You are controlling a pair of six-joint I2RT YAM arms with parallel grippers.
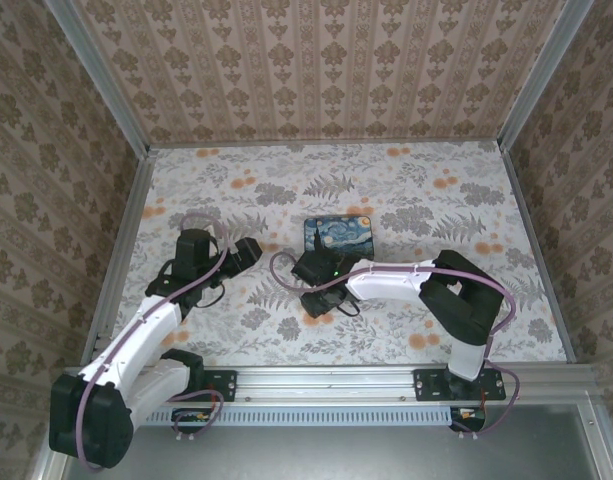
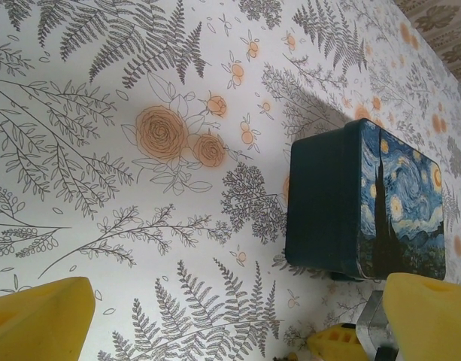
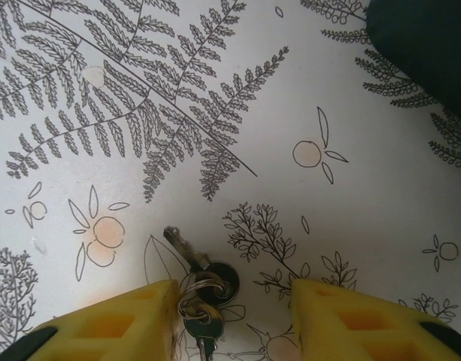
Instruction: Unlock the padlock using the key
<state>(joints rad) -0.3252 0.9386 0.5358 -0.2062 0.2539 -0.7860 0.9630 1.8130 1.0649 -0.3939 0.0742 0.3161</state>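
Two small dark keys on a wire ring lie flat on the patterned table. The upper key [image 3: 186, 253] points up-left and the second key [image 3: 204, 332] points down. My right gripper [image 3: 230, 304] hangs open just above them, and its left yellow finger [image 3: 117, 323] touches the ring. In the top view this gripper [image 1: 321, 292] sits in front of the blue swirl-painted box [image 1: 338, 233]. My left gripper [image 1: 248, 252] stands open to the left of the box, with nothing between its fingers [image 2: 36, 316]. The padlock is out of view.
The blue box [image 2: 365, 203] stands closed on the table, close to the right of my left gripper. Patterned walls [image 1: 316, 70] enclose the table on three sides. A metal rail [image 1: 326, 380] runs along the near edge.
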